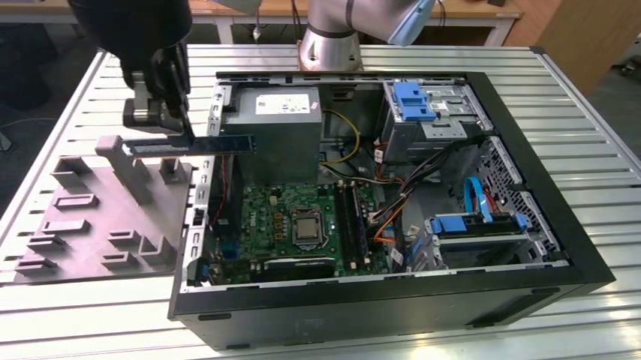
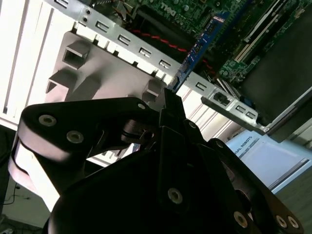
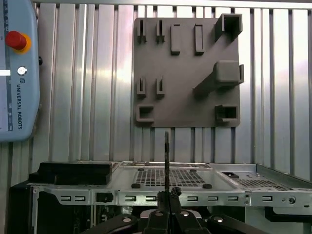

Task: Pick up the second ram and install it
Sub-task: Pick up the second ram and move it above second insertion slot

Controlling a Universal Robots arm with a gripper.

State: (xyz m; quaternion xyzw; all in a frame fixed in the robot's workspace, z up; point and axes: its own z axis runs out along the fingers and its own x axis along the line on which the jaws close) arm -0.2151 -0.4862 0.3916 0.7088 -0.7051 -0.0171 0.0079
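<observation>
Silver ribbed metal table [image 1: 591,112], flat grey moulded plastic tray [image 1: 100,217] lying at the exterior view's left, open black metal computer case [image 1: 401,311] just beside it, rightward.

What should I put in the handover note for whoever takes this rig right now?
Gripper: shut on the ram, gripping it near its middle.
Ram: off the tray, held in the air roughly level in the exterior view, above the near wall of the case, between tray and motherboard.
Done: ram picked up and lifted clear of the tray.
Left: ram is not in the slots; it sits well above them and toward the exterior view's left of them.
</observation>
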